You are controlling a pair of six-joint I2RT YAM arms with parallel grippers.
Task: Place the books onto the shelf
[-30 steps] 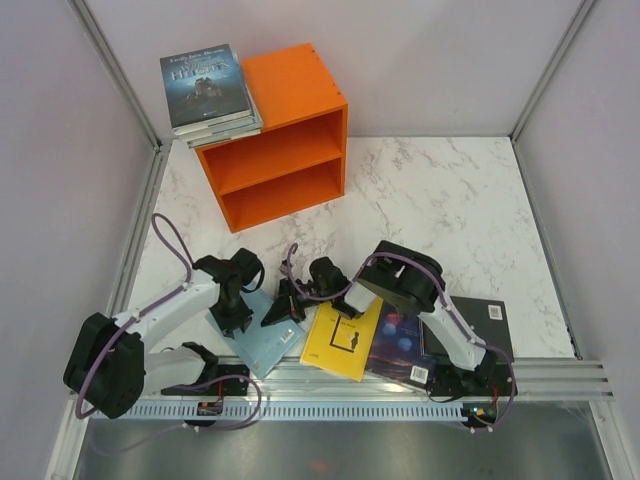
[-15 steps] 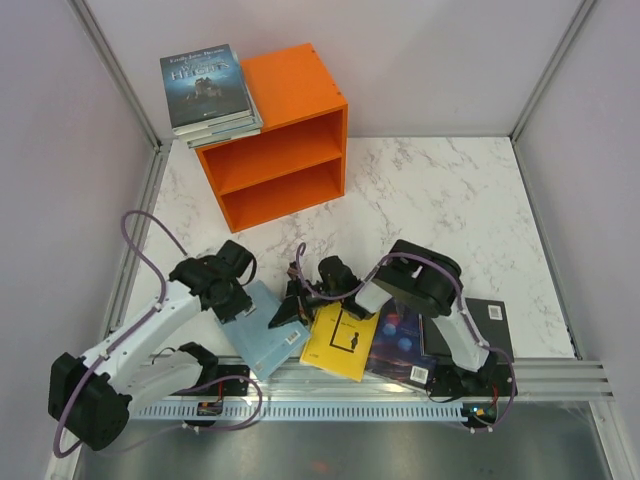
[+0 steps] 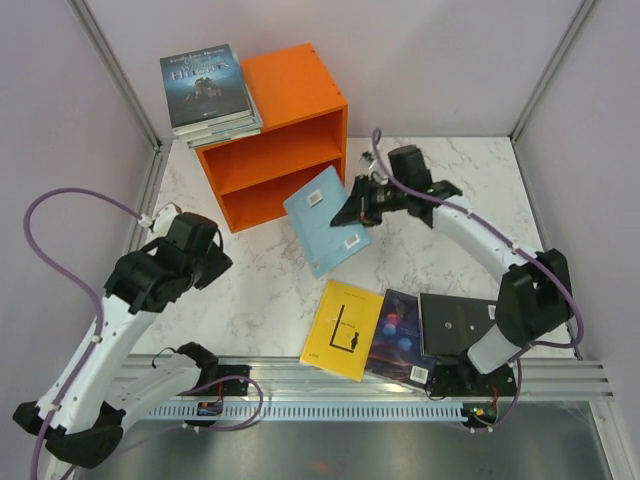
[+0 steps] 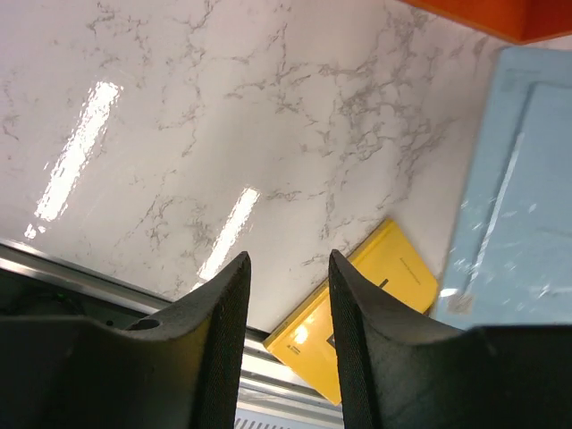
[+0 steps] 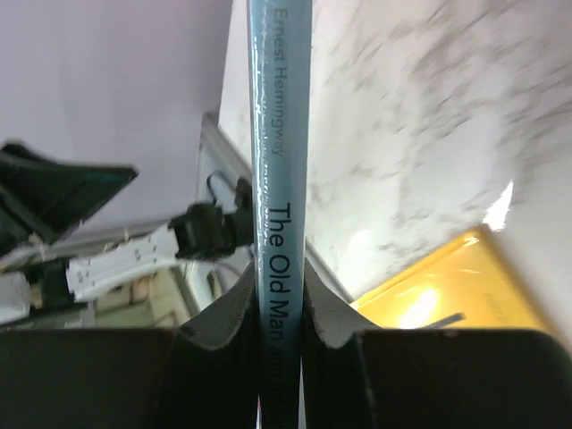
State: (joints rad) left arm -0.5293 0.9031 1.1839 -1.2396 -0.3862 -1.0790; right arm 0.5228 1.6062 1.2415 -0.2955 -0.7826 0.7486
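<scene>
Since a second ago: lifted the light blue book off the near edge of the surface and carried it up to just in front of the orange shelf, beside the lower compartment. Held now by its spine in the right claw, tilted, clear of the marble. Drawn back to the left side, well apart from the books: the left claw, parted only narrowly, nothing between the fingers.

Counted: one shelf with two compartments. One book in the air. Three flat on the surface near the right base: yellow book, dark blue book, black book. One pile on top of the shelf, number of books in it not clear.
</scene>
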